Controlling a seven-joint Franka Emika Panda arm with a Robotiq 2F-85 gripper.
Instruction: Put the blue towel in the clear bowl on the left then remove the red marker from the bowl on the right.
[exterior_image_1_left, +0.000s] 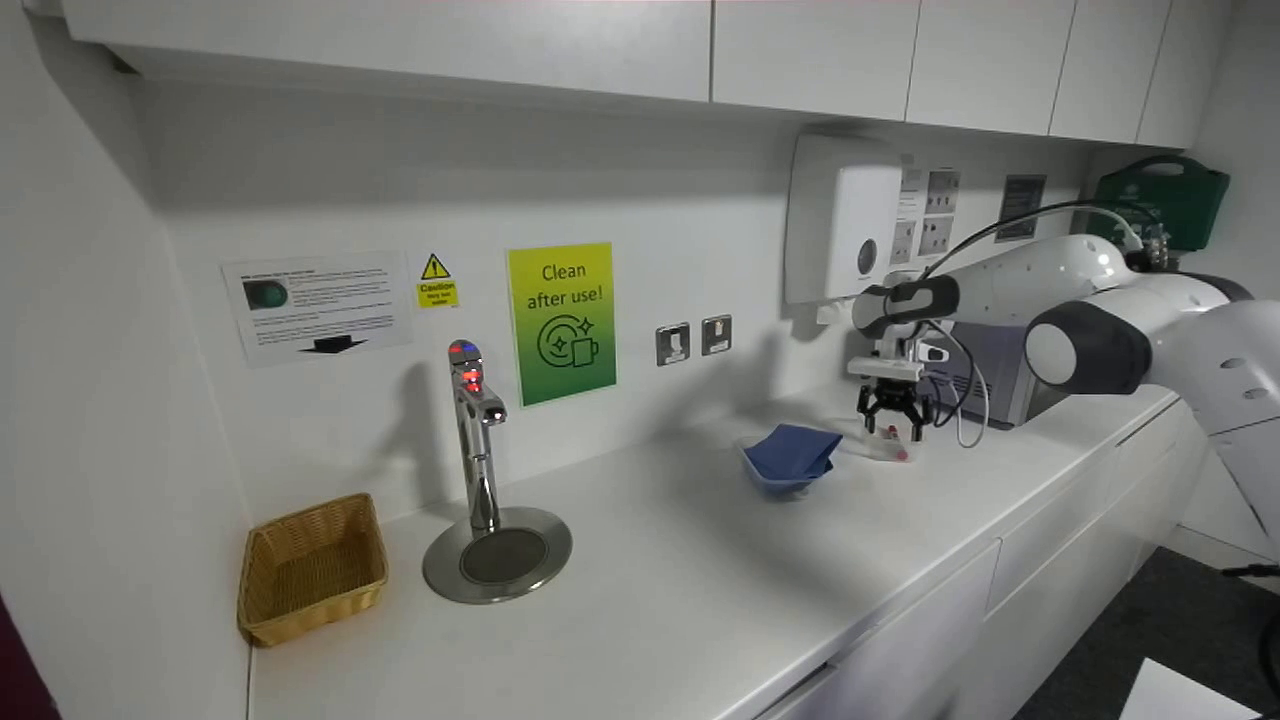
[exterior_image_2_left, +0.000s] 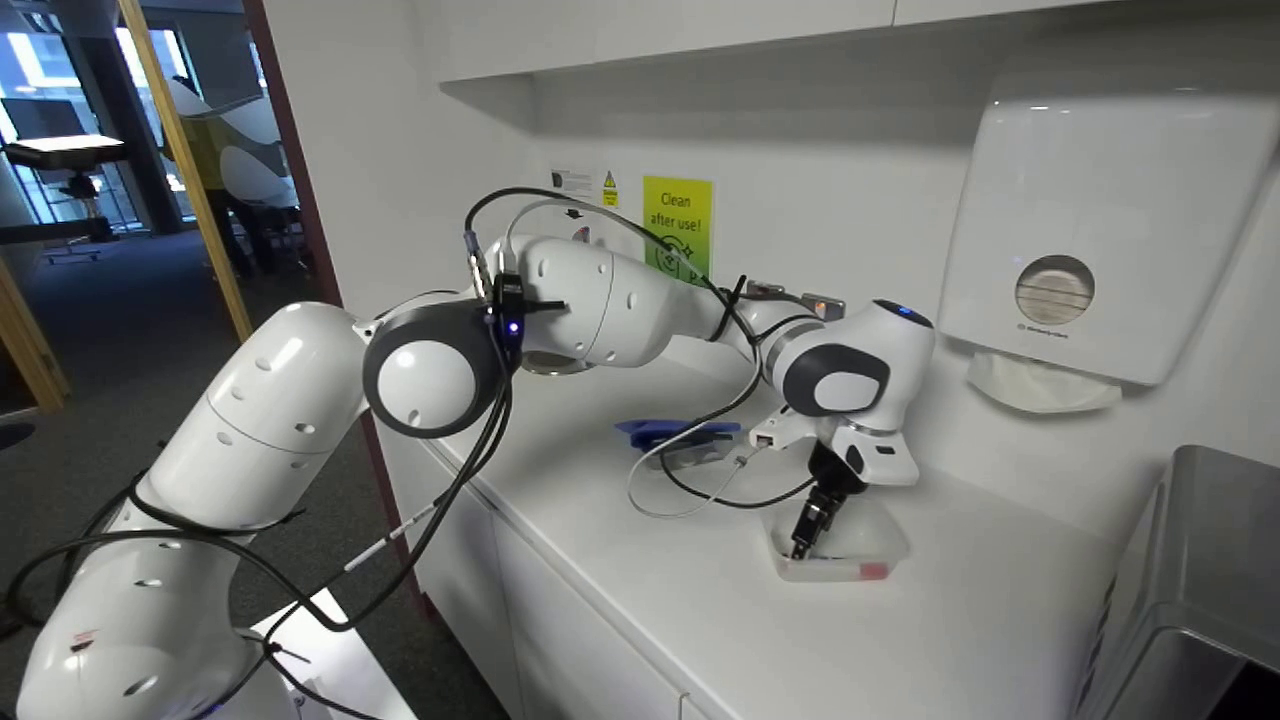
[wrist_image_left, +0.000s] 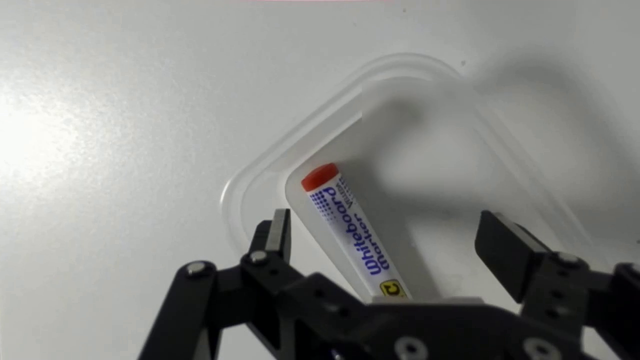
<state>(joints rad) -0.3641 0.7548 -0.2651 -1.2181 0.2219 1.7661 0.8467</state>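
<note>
The blue towel (exterior_image_1_left: 795, 450) lies folded in the left clear bowl (exterior_image_1_left: 778, 487), its corners sticking out above the rim. Towel (exterior_image_2_left: 675, 430) and bowl (exterior_image_2_left: 690, 457) also show in an exterior view, partly behind cables. The red marker (wrist_image_left: 347, 227), white-bodied with a red end, lies in the right clear bowl (wrist_image_left: 305, 125); its lower end is hidden behind the gripper body. Through the wall of this bowl (exterior_image_2_left: 825, 572) a red end (exterior_image_2_left: 873, 571) shows. My gripper (wrist_image_left: 384, 220) is open and empty over this bowl, its fingers on either side of the marker, apart from it. The gripper (exterior_image_1_left: 892, 418) points down.
A grey appliance (exterior_image_2_left: 1190, 600) stands beside the right bowl. A paper towel dispenser (exterior_image_1_left: 840, 220) hangs on the wall above. A chrome tap (exterior_image_1_left: 475, 440) and a wicker basket (exterior_image_1_left: 312, 570) are farther along the counter. Cables (exterior_image_2_left: 700, 510) hang loose near the wrist.
</note>
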